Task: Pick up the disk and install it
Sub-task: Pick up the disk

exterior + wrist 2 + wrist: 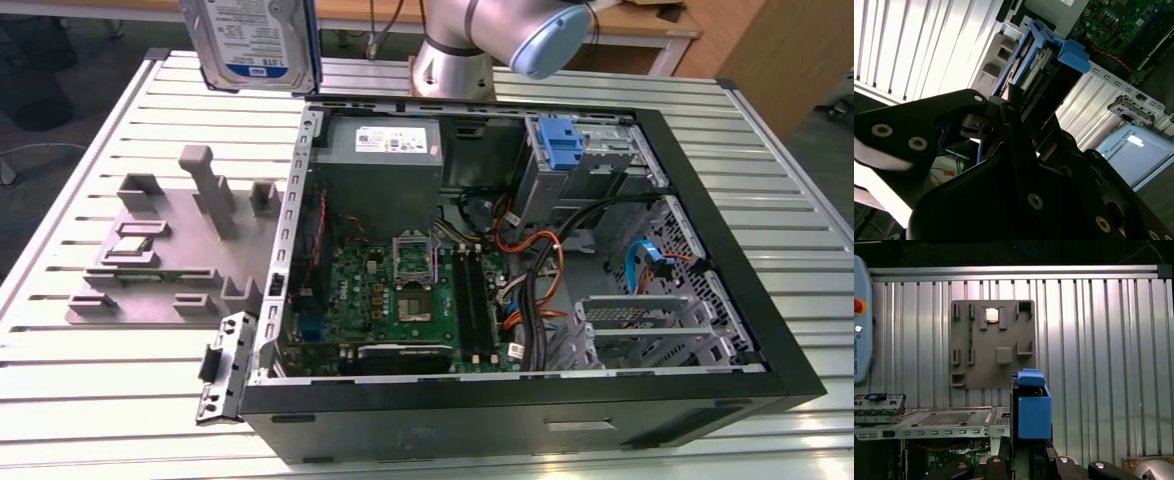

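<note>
The disk (251, 38), a silver drive with a blue-and-white label in a blue carrier, hangs upright in the air above the table's far side, past the far-left corner of the open computer case (747, 330). In the second wrist view my gripper (1019, 107) is shut on the disk (1034, 60), with black fingers (1013, 100) clamping its end. In the first wrist view the disk's blue carrier (1033, 412) sticks out from the gripper (1029, 457), over the slatted table beside the case's edge.
Inside the case are a grey power-supply box (380, 145), a motherboard (400, 290), bundled cables and a lone blue bracket (561, 150) in the drive bay. A grey fixture plate (160, 250) holding a chip lies on the exterior view's left. The arm's base (461, 55) stands behind the case.
</note>
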`<action>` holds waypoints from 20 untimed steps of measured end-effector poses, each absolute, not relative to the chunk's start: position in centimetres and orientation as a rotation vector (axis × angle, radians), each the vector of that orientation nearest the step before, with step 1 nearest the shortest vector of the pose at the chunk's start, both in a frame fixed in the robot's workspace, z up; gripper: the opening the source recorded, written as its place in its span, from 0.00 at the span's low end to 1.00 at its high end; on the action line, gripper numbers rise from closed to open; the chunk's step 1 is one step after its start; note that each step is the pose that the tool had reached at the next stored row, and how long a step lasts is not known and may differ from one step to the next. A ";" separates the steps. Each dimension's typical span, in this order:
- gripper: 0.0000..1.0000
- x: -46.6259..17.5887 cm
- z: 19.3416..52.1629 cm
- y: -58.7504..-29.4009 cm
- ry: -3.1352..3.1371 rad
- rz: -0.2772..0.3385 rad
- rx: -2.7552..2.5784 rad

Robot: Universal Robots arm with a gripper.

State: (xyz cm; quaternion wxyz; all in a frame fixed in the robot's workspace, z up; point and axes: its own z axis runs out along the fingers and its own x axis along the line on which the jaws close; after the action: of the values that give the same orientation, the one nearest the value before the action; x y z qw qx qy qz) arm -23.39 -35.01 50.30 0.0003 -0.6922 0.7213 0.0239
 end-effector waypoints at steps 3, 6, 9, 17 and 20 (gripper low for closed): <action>0.35 -23.0 50.3 -35.0 2.266 0.075 -2.174; 0.35 -22.6 50.3 -35.0 2.266 0.075 -2.174; 0.35 -22.0 50.3 -35.0 2.266 0.075 -2.174; 0.35 -20.1 50.3 -35.0 2.266 0.075 -2.174; 0.35 -19.3 50.3 -35.0 2.266 0.075 -2.174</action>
State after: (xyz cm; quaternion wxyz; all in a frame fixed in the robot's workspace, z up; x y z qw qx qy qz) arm -19.25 -35.01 50.27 0.0003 -0.6922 0.7213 0.0238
